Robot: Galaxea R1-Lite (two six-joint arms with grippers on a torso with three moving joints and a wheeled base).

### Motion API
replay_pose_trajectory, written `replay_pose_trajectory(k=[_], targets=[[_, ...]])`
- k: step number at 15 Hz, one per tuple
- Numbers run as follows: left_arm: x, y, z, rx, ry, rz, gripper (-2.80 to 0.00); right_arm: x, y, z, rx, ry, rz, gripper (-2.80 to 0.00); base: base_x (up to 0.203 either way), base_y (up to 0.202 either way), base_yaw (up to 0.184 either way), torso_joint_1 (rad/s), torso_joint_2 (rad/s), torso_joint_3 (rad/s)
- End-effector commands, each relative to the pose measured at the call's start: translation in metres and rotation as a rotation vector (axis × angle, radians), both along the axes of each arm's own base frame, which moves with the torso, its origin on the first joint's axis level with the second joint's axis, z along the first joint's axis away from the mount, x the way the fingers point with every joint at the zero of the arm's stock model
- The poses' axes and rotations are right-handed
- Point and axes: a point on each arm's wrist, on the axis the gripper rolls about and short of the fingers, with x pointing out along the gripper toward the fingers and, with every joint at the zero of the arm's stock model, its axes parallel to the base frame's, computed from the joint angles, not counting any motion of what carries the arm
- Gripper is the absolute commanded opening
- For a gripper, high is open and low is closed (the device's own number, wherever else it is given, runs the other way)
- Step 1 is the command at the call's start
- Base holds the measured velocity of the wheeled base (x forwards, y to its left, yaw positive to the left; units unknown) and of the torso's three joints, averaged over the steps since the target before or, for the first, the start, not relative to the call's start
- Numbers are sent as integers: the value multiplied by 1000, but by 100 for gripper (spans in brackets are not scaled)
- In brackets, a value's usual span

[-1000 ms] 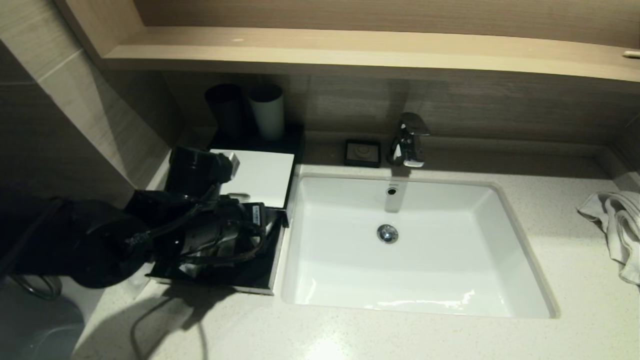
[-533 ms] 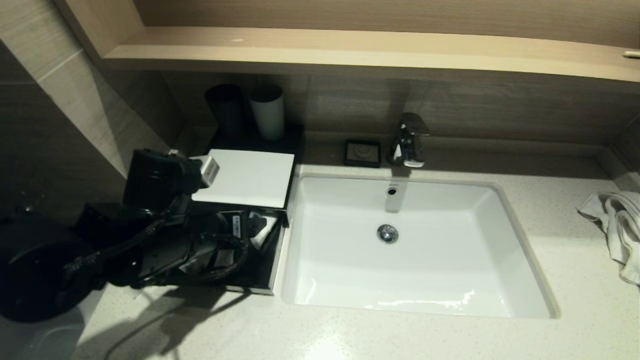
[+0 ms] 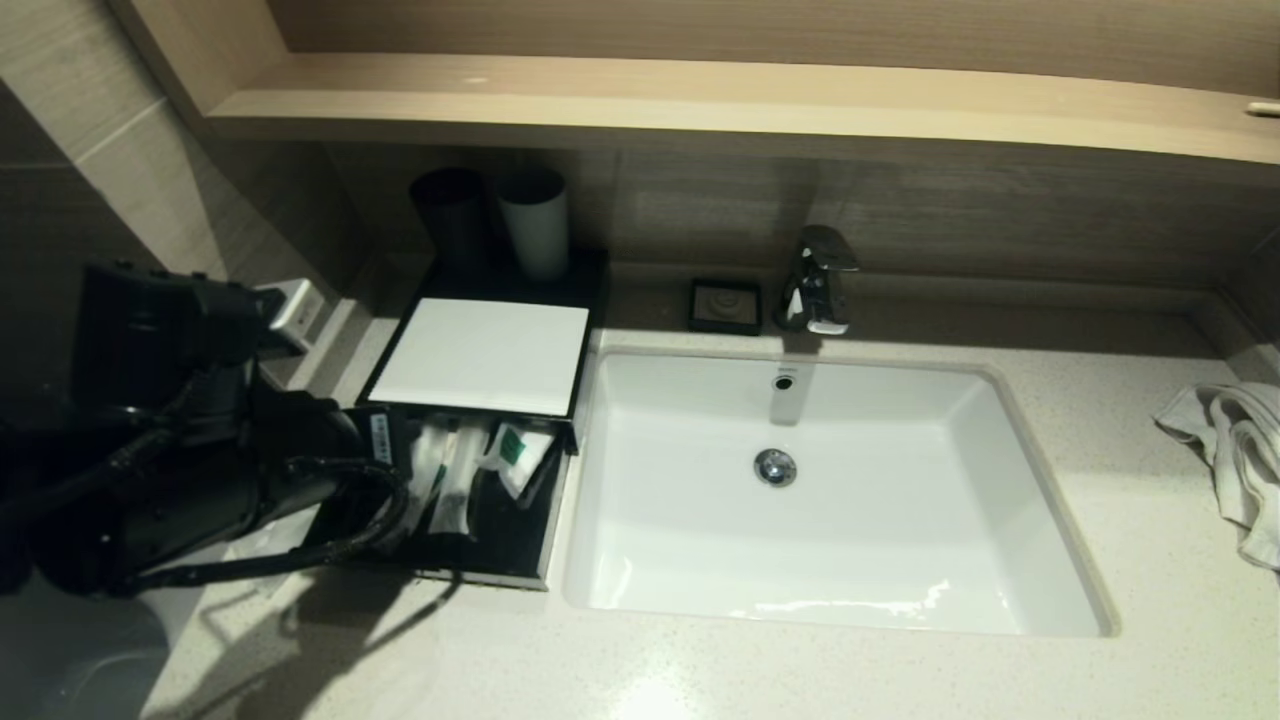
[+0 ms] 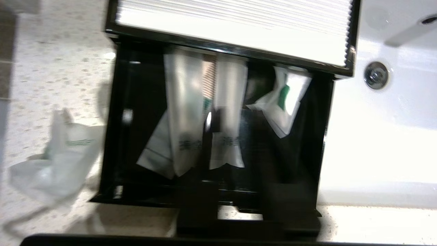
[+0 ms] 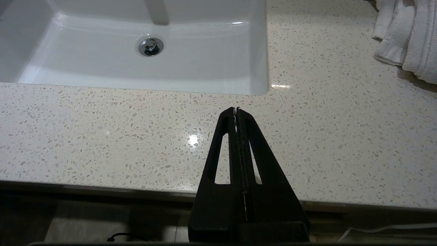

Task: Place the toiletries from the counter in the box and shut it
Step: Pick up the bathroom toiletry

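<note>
Three or four translucent white plastic packets (image 4: 184, 112) lie loose in shallow black drawer (image 3: 520, 545) of low black box with white panel (image 3: 485, 355); one more crumpled packet (image 4: 59, 160) sits on speckled beige stone bench (image 3: 700, 670) just beside drawer. Packets likely light, limp, slippery: pinch near flat edge. Left gripper (image 4: 239, 201) before drawer front, fingers shut, empty. Right gripper (image 5: 236, 112) parked over bench, fingers pressed together. White basin (image 3: 830, 500) adjoins box; towel (image 3: 1235, 450) far right.

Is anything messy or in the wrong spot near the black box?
Yes. One packet lies crumpled on the counter beside the open drawer, not inside it. In the drawer, the short packet with the green label sits crooked, and two long packets overlap with their ends tucked under the white panel.
</note>
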Motion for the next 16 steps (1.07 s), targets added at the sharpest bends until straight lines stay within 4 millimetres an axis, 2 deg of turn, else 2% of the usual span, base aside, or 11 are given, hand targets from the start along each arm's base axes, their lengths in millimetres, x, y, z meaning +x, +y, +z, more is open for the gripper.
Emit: replay_pose_trajectory(k=[1, 7, 12, 16], targets=[[-9, 20, 9, -7, -25, 70, -280, 0, 0, 0, 0, 0, 0, -280, 0, 0, 0, 0, 0, 0], [-23, 57, 8, 70, -29, 191, -280, 0, 0, 0, 0, 0, -1, -280, 0, 0, 0, 0, 0, 0], [-39, 80, -18, 102, 74, 294, -280, 0, 0, 0, 0, 0, 1, -280, 0, 0, 0, 0, 0, 0], [-48, 83, -42, 122, 161, 300, -280, 0, 0, 0, 0, 0, 0, -280, 0, 0, 0, 0, 0, 0]])
